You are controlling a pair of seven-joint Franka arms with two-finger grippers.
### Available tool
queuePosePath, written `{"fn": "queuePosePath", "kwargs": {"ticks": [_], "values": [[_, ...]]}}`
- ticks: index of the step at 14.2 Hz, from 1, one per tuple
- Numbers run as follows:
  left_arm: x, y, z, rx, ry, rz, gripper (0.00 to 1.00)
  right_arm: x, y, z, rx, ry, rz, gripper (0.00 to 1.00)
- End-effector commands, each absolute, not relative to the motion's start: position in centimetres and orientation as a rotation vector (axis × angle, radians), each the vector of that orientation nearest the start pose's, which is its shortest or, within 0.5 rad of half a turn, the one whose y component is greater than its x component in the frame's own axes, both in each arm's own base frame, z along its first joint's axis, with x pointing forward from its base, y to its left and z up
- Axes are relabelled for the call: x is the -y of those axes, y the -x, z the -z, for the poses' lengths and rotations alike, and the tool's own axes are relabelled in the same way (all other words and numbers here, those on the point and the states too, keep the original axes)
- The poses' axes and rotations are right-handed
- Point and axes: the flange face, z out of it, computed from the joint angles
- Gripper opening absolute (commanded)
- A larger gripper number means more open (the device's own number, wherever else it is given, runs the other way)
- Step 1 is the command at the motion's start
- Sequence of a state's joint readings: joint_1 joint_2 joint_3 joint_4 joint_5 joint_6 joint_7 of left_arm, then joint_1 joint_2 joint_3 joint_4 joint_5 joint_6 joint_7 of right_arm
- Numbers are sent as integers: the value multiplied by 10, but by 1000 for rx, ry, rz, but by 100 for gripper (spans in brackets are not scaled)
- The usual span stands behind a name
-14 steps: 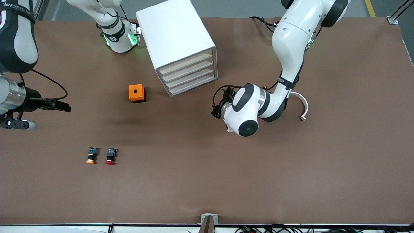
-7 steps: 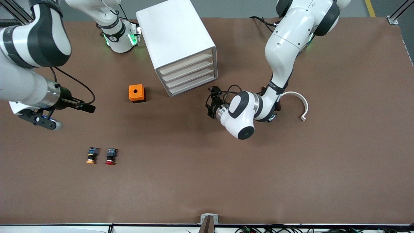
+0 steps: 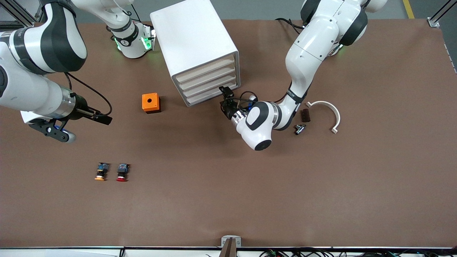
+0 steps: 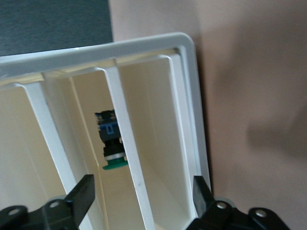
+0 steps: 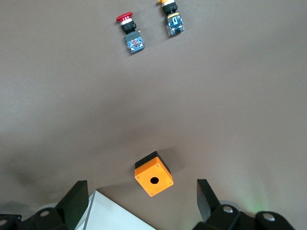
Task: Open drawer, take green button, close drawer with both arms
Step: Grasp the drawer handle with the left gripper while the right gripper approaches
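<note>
— Since a second ago? Left gripper (image 3: 225,97) swung in from over bare desk (image 3: 321,185) to the corner of the big white four-drawer cabinet (image 3: 194,43) toward the left arm's end. Right gripper (image 3: 103,119) came in from the desk's edge and now hangs over brown desk, well apart from the cabinet.

— Fingers?

— Mine on the left (image 4: 79,196) are spread wide, nothing held. Right fingers likewise open, empty.

— Target?

— Shallow white plastic bottom drawer (image 3: 214,95), front looks flush, not yet pulled. Its front runs slantwise across the desk; my left fingers sit just at its end, so left is far nearer. Left wrist view shows the small green-capped push button (image 4: 111,143) inside the cabinet, past white ribs; which level, can't tell.

— Clutter?

— Orange box (image 3: 151,102), orange-capped button (image 3: 101,171) and red-capped button (image 3: 122,172).
</note>
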State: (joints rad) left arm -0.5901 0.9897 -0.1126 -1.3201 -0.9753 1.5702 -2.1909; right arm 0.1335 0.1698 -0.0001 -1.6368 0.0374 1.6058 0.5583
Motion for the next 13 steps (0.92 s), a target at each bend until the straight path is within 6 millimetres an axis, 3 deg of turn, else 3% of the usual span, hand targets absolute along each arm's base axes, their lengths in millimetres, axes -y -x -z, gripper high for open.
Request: {"fn": "queuePosePath", "kwargs": {"ticks": [1,4,9,13], "values": [[498,-459,-142,1763,1188,-1414,66,-82,-579,-501,-700,3068,-323,100],[504,-445,-141,1700,1181,-1425,57,-82,-578,-497,-701,3069,-330,100],[510,-419,-117,1646,1147,-1398,48,-82,-578,-497,-701,3069,-330,100],[521,-395,-118,1565,1163,-1377,31,-82,-578,-497,-701,3069,-330,100]]}}
